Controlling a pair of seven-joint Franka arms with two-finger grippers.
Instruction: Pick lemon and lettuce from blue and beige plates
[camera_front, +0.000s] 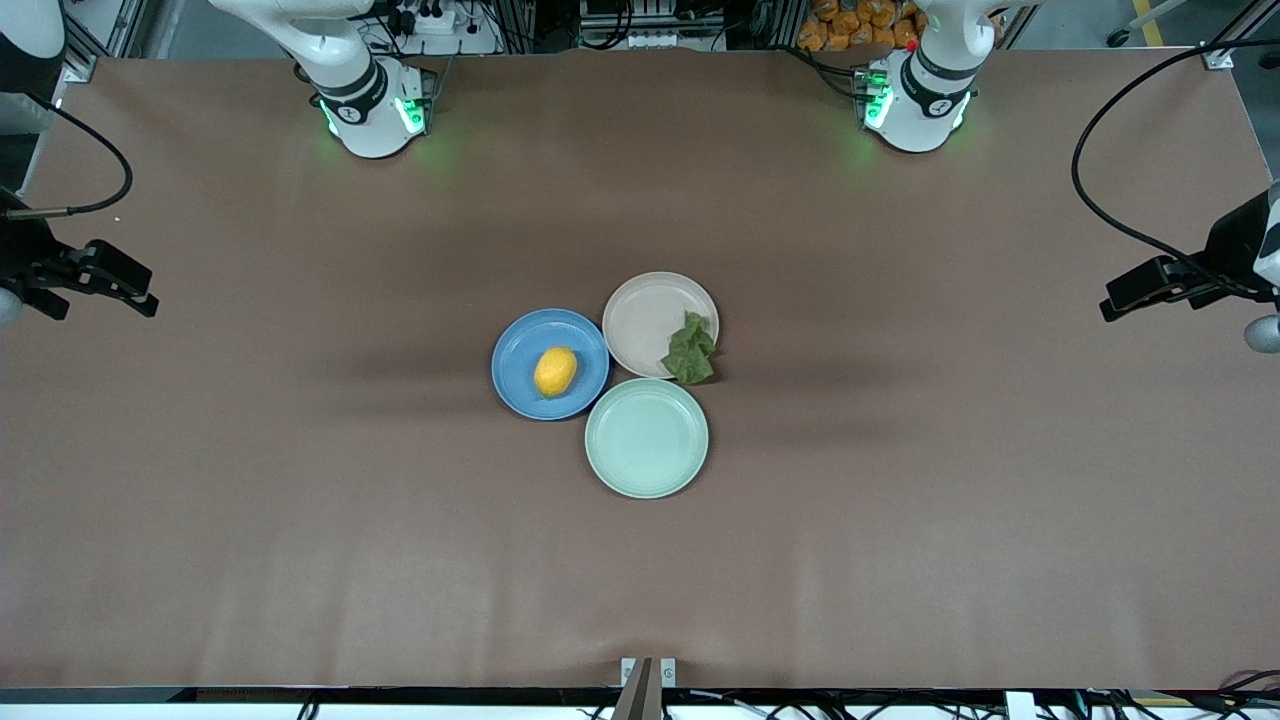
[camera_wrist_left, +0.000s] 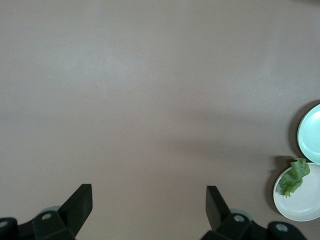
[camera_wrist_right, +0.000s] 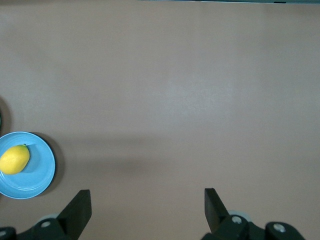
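Brown table (camera_front: 300, 520) under a high camera, cloth faintly creased, cables and racks along the top edge where the two arm bases stand with green lights.

At the front view's left edge, the right gripper (camera_front: 125, 290), hanging over bare table at the right arm's end, well apart from the plates. Fingers spread wide in the right wrist view (camera_wrist_right: 145, 207), nothing between them. Arm waiting.

Three plates clustered mid-table, rims touching or nearly so. Toward the right arm's end, the blue plate (camera_front: 515, 355) with one lemon (camera_front: 555, 371) lying on it, roughly central. Beside it, farther from the front camera, the beige plate (camera_front: 640, 310), with one lettuce (camera_front: 690, 350) piece draped over its rim toward the left arm's end, partly on the plate and partly off it. Nearest the front camera, a mint-green plate (camera_front: 646, 437), bare.

At the front view's right edge, the left gripper (camera_front: 1120, 300), over bare table at the left arm's end, likewise waiting. Fingers wide apart in the left wrist view (camera_wrist_left: 149, 205), holding nothing.

Only in the front view: all three plates together. In the right wrist view, just the blue plate (camera_wrist_right: 35, 175) and lemon (camera_wrist_right: 14, 159). In the left wrist view, the beige plate (camera_wrist_left: 302, 200), lettuce (camera_wrist_left: 294, 177) and a slice of the mint-green plate (camera_wrist_left: 311, 132), no lemon.
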